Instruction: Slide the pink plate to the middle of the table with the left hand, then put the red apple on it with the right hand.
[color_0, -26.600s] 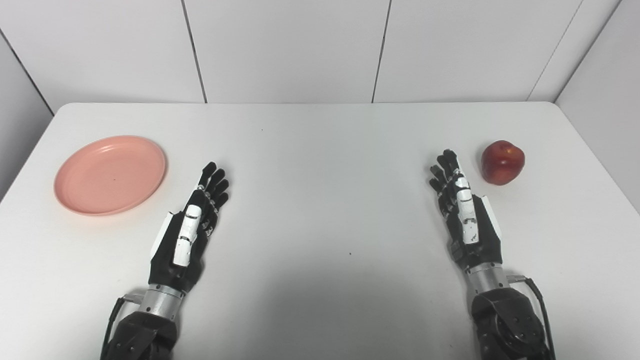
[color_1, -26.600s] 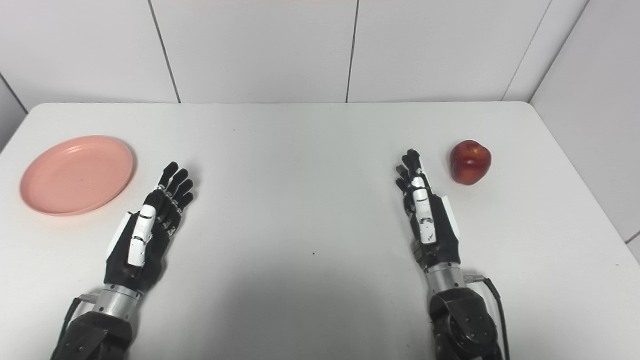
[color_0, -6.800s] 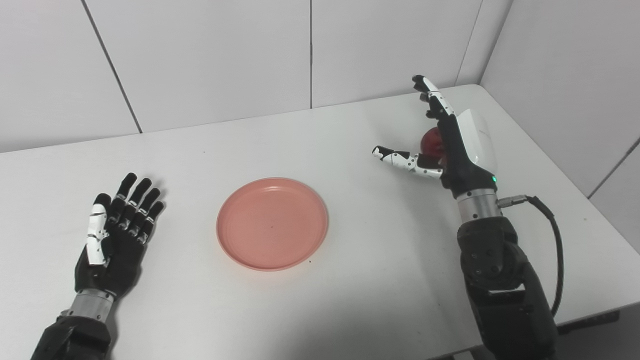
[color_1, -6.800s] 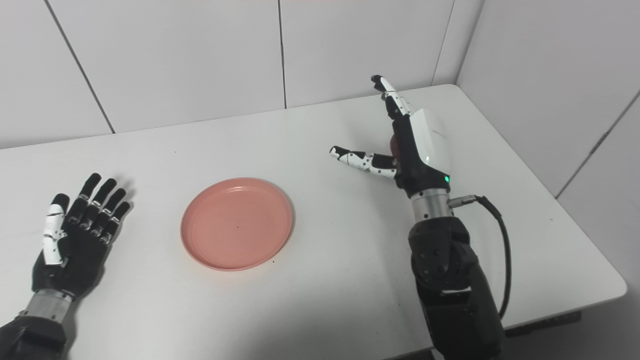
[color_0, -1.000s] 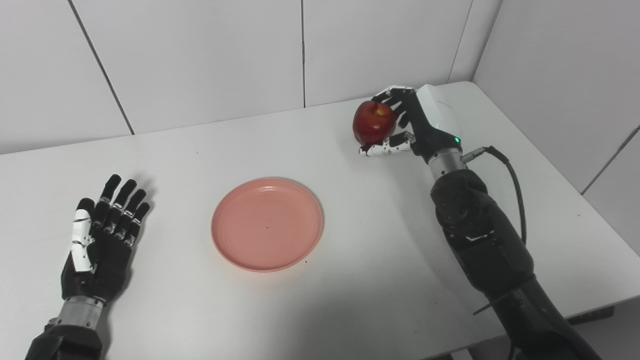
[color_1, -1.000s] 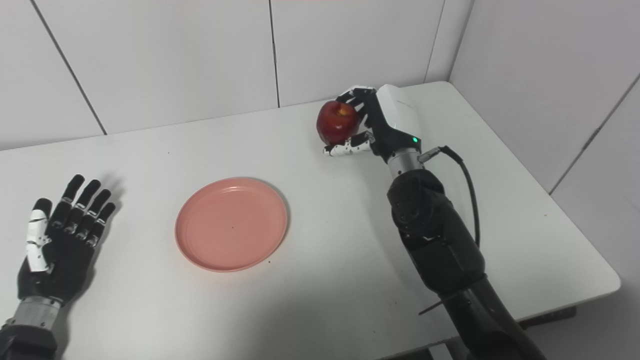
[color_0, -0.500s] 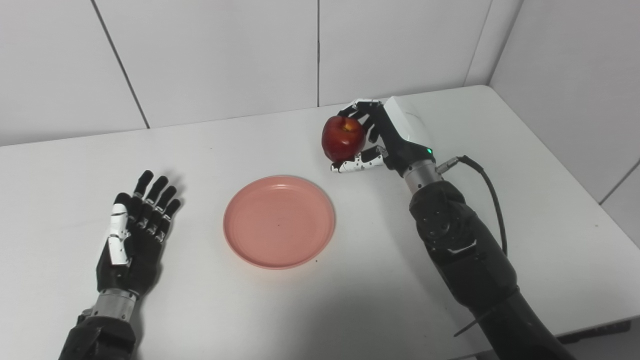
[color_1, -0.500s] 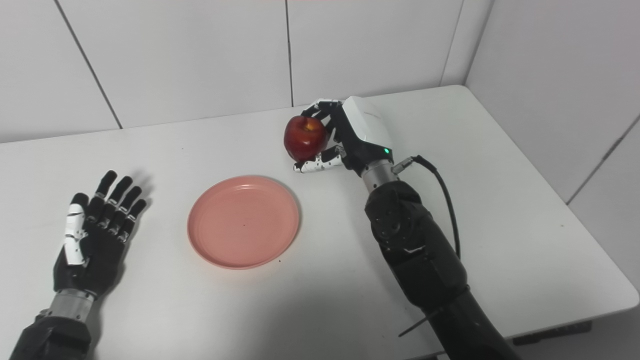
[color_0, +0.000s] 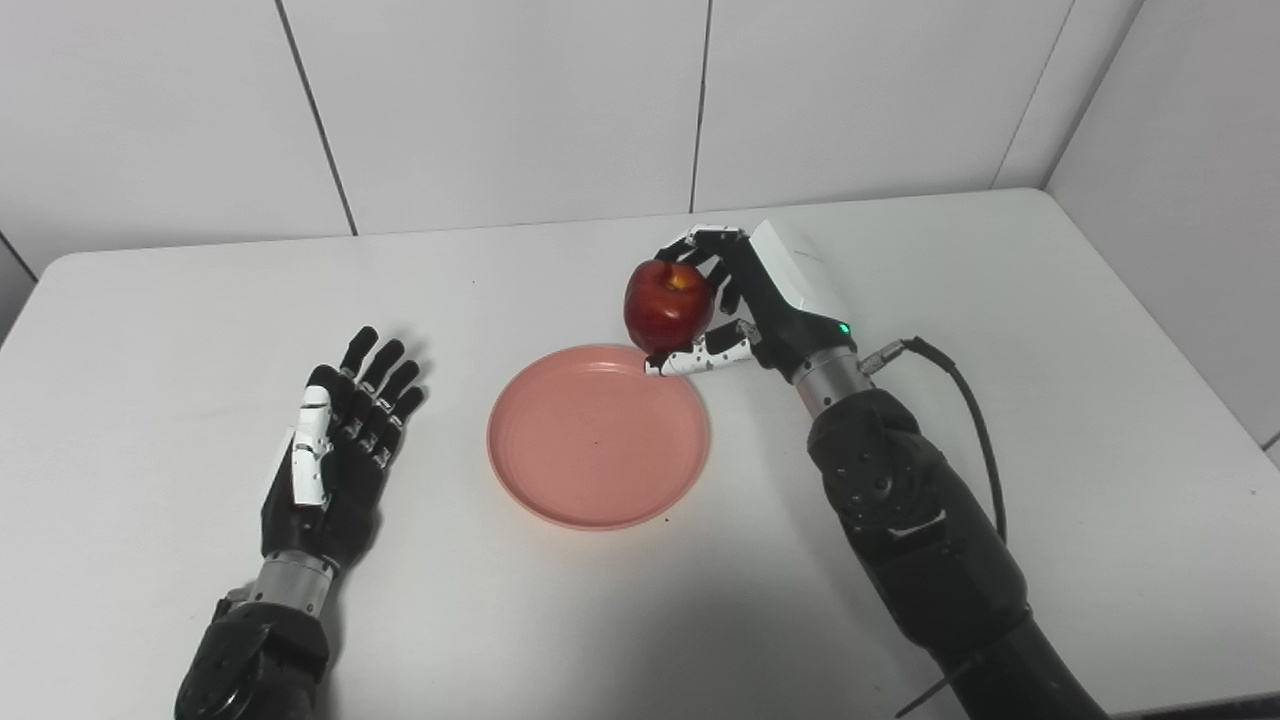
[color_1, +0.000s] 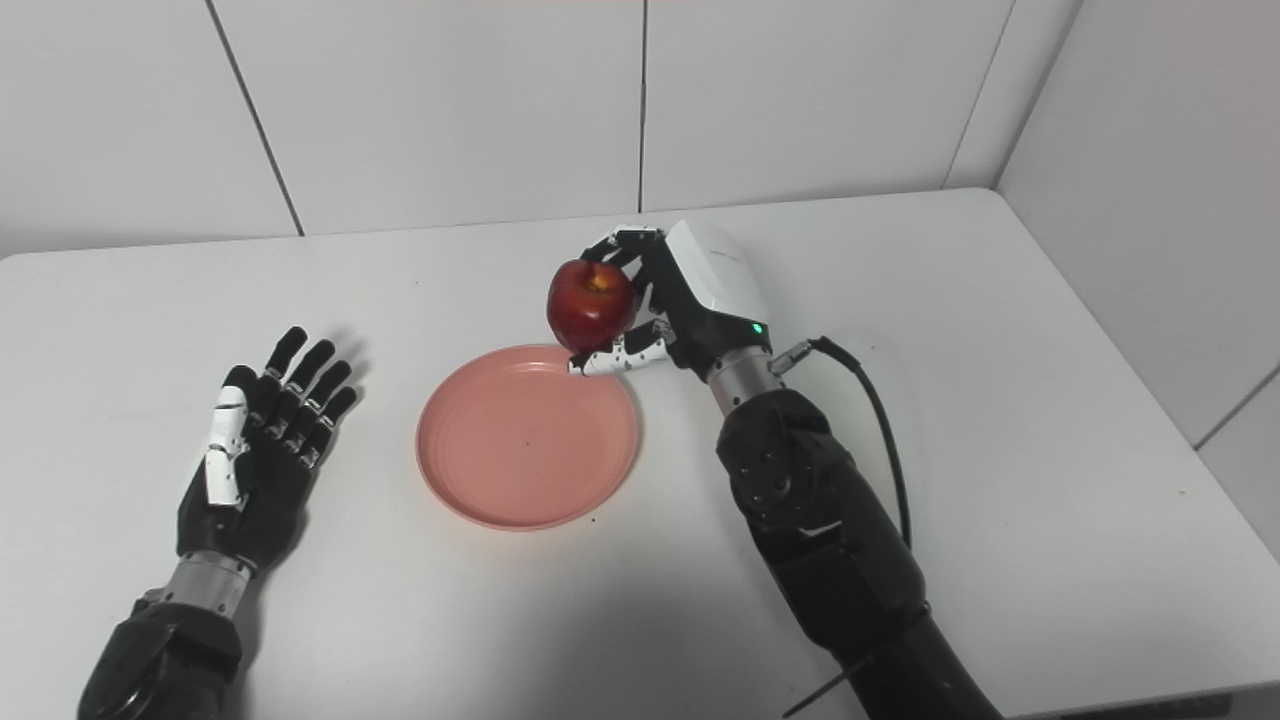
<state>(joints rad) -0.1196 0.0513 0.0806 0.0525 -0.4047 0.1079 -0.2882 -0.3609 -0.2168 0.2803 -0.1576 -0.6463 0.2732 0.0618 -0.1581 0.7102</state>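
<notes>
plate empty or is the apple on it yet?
Empty. The pink plate shows only bare surface; the red apple is held in the right hand, above the plate's far rim.

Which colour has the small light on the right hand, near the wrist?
Green. The small light on the right hand shows best in the right eye view.

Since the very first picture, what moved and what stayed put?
The pink plate slid from the table's left side to the middle. The right hand picked up the red apple and carried it to the plate's far rim. The left hand lies open and flat, as at first.
</notes>
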